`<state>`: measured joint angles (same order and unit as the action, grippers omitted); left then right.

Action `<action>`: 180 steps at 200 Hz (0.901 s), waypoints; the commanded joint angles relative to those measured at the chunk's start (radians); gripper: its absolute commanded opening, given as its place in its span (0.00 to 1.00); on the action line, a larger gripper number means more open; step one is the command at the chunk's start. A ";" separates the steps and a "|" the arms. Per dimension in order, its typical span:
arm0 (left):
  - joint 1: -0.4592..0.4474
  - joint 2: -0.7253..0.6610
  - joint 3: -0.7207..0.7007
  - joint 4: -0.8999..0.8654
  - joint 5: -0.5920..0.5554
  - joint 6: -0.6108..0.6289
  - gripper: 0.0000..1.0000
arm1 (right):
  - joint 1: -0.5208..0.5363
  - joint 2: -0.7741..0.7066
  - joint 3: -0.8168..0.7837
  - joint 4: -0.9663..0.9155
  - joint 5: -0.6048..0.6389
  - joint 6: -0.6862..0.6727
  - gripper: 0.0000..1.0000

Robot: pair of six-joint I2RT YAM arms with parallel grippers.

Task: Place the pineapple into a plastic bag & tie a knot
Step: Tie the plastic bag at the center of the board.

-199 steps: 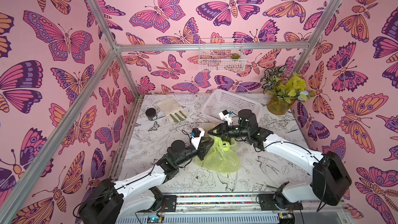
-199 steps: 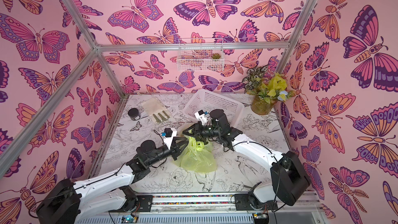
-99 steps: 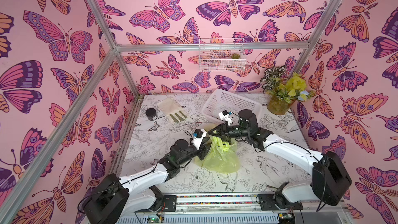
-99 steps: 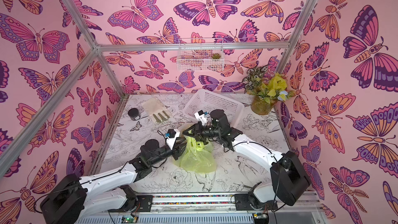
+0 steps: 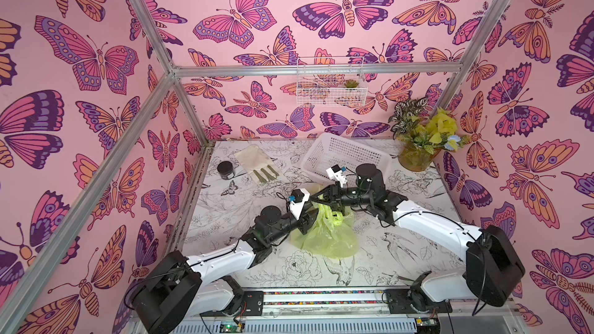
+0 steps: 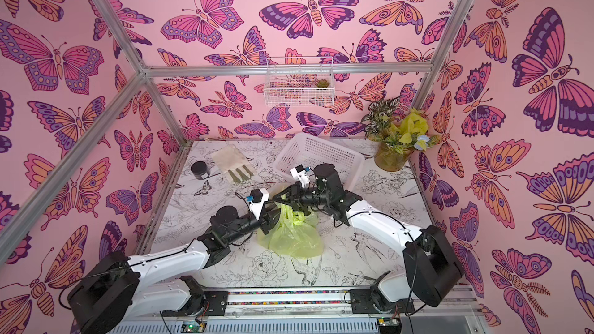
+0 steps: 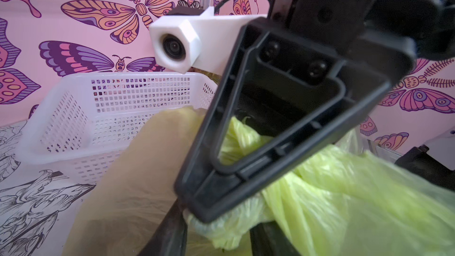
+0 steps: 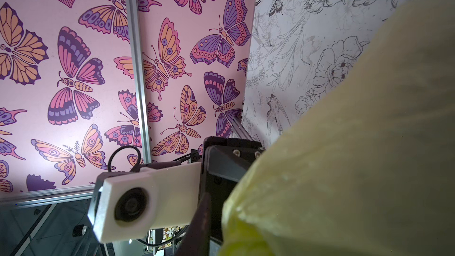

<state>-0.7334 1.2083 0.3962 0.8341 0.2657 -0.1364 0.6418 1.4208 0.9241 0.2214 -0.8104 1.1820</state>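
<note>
The yellow-green plastic bag (image 5: 328,236) (image 6: 295,236) sits bulging in the middle of the table. Its top is gathered upward into twisted strands. Both grippers meet at that top. My left gripper (image 5: 309,213) (image 6: 271,213) comes from the near left. In the left wrist view a bunch of bag plastic (image 7: 344,193) fills the gap of the left gripper (image 7: 219,237). My right gripper (image 5: 314,199) (image 6: 277,199) reaches in from the right and sits part open against the same bunch. Plastic (image 8: 357,144) covers much of the right wrist view beside one finger (image 8: 203,220). The pineapple is hidden. I can make out no knot.
A white perforated basket (image 5: 347,155) stands tilted just behind the grippers. A pale glove (image 5: 257,163) and a black round lid (image 5: 226,168) lie at the back left. A potted plant (image 5: 418,152) fills the back right corner. A wire basket (image 5: 331,88) hangs on the back wall.
My left gripper has moved forward and to the right, up against the bag's top and the right gripper. The right arm has barely moved. The bag stays where it was.
</note>
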 commanded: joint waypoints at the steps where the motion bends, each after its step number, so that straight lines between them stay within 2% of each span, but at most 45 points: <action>1: 0.003 0.008 0.018 0.051 0.037 -0.004 0.31 | -0.004 -0.011 -0.014 0.002 -0.009 0.003 0.22; 26: 0.004 0.014 0.023 0.057 0.058 -0.011 0.13 | -0.005 -0.017 -0.014 -0.012 -0.003 -0.006 0.22; 47: 0.004 0.012 0.018 0.063 0.058 -0.026 0.00 | -0.008 -0.034 0.005 -0.094 0.017 -0.062 0.30; 72: 0.003 0.006 0.019 0.026 0.051 -0.032 0.00 | -0.020 -0.072 0.049 -0.266 0.071 -0.177 0.41; 114: 0.002 -0.006 0.022 -0.023 0.023 -0.019 0.00 | -0.032 -0.124 0.122 -0.514 0.146 -0.334 0.49; 152: 0.002 0.000 0.027 -0.043 0.023 -0.012 0.00 | -0.040 -0.189 0.164 -0.686 0.238 -0.446 0.54; 180: 0.002 0.003 0.029 -0.048 0.030 -0.012 0.00 | -0.042 -0.209 0.227 -0.837 0.270 -0.554 0.53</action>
<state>-0.7326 1.2148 0.4084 0.8032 0.2951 -0.1604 0.6064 1.2331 1.0775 -0.4095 -0.6025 0.7753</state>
